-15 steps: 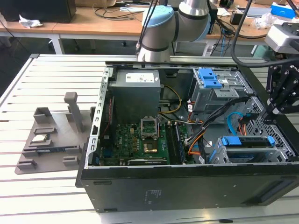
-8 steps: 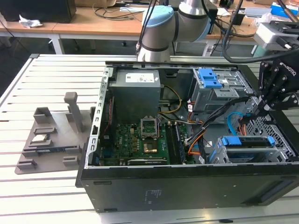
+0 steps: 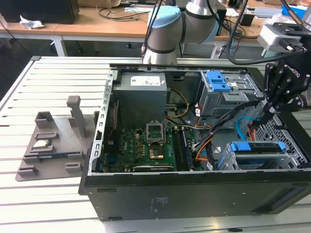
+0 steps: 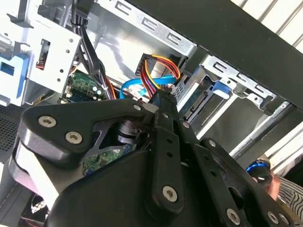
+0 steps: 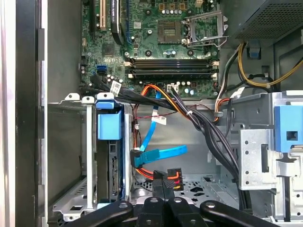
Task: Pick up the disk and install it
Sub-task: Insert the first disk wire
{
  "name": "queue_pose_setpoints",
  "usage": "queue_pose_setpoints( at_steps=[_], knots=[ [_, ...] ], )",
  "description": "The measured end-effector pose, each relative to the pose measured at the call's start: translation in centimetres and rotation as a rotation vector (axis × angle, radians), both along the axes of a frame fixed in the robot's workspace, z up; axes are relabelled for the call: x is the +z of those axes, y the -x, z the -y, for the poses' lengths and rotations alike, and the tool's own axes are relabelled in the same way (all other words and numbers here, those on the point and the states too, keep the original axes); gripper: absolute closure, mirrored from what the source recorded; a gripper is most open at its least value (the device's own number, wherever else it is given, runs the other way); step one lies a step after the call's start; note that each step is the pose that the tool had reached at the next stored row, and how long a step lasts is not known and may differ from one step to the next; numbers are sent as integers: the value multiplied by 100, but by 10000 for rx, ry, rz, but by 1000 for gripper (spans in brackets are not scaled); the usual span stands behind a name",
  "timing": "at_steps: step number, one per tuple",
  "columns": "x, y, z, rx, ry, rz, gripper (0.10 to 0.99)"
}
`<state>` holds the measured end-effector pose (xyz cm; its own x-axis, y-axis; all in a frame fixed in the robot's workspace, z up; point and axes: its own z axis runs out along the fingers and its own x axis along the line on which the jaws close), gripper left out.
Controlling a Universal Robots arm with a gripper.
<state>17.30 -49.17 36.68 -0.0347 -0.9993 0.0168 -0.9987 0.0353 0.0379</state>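
Blue-framed disk [image 5: 110, 156] sits in its bay — gripper [image 5: 164, 182] close beside.

An open black computer case [image 3: 160, 199] lay on a slatted white table [image 3: 43, 204] at frame centre. Inside sat a green motherboard [image 3: 146, 148] and a grey power supply [image 3: 141, 94]. A grey fixture [image 3: 53, 141] stood at left.

The arm reaches down at the exterior view's right — gripper [image 3: 268, 112] fingertips apparently pressed together, pointing downward.
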Motion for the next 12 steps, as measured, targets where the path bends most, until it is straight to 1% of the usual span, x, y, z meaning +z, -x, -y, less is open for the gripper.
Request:
queue_pose_setpoints(
  at_steps=[1,3,5,6,7,12],
  knots=[
    [0,0,0,0,0,0,973],
    [0,0,-2,0,-1,0,851],
    [-1,0,-3,0,-2,0,851],
    [0,0,-4,0,-1,0,784],
    [-2,0,-4,0,3,0,784],
    [-57,18,-4,0,244,0,784]
  ],
)
